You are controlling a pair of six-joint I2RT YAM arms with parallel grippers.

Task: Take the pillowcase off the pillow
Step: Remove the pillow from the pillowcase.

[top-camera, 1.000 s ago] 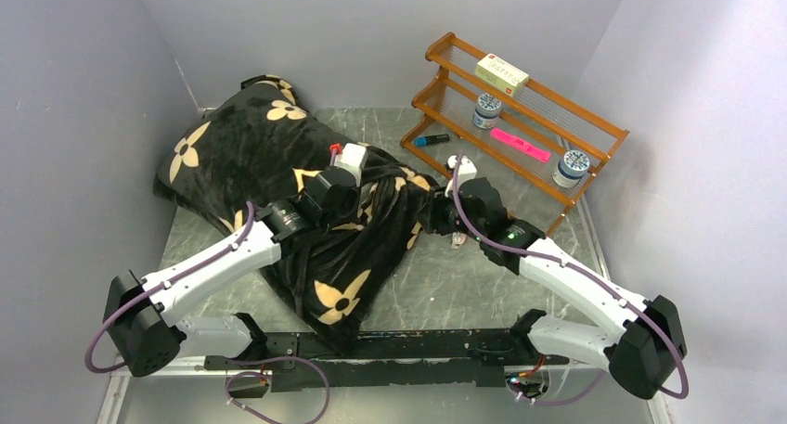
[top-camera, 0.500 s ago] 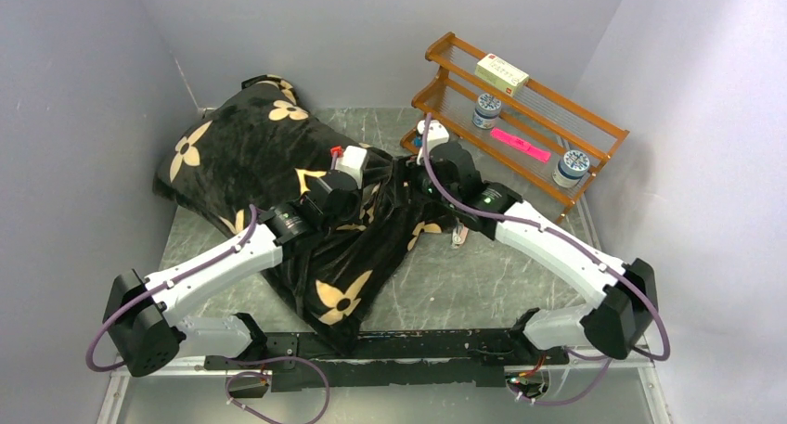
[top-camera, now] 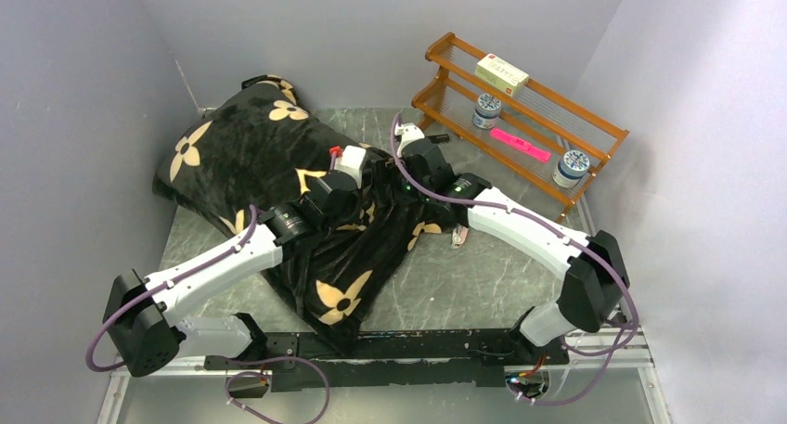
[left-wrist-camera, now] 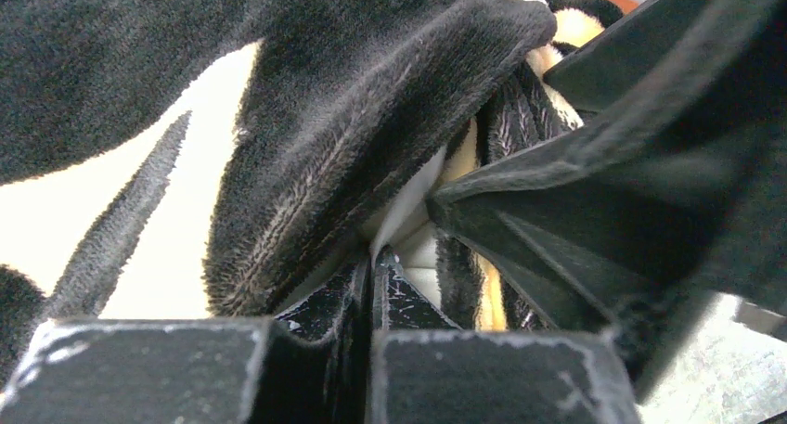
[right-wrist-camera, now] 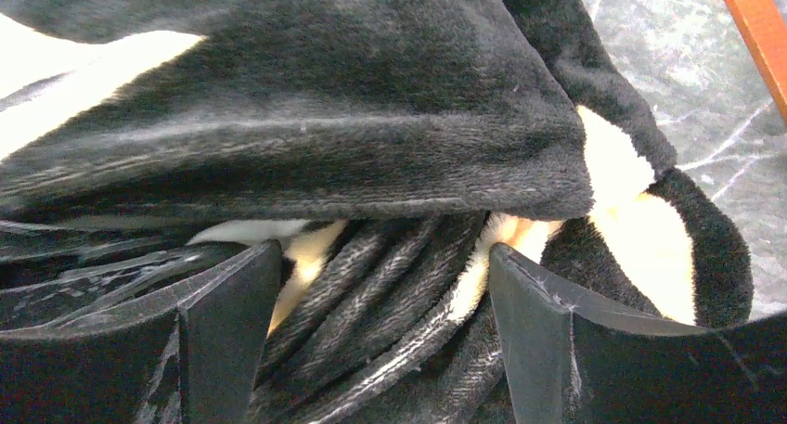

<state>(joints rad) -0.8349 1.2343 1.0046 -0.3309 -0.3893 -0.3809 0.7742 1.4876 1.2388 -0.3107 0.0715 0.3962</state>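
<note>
Jaws on the left arm are clenched tight, and in the left wrist view they look to pinch a thin edge of the pillowcase (left-wrist-camera: 353, 99) right at their tips. Those on the right arm stand spread wide, with loose plush folds lying between them but nothing gripped.

From above, the pillowcase (top-camera: 269, 155) sprawls over the left half of the table (top-camera: 464, 285), plump toward 10 o'clock and crumpled into a slack tail toward 6 o'clock. Both arms meet at its bunched 3 o'clock side, near the wooden rack (top-camera: 529, 109) at 2 o'clock.

I judge the cover to be soft, limp and light, and its pile likely slides between smooth fingers, so a deep bite on a doubled fold or the hem should hold better than a surface pinch. The stuffed part is bulky and will drag, so it needs pinning while the cloth is drawn off.

Both wrist views show a white sliver inside the folds, perhaps the pillow (left-wrist-camera: 404, 206). The overhead view hides it completely but alone shows the whole layout. The right wrist view alone shows the gap between the right jaws.
</note>
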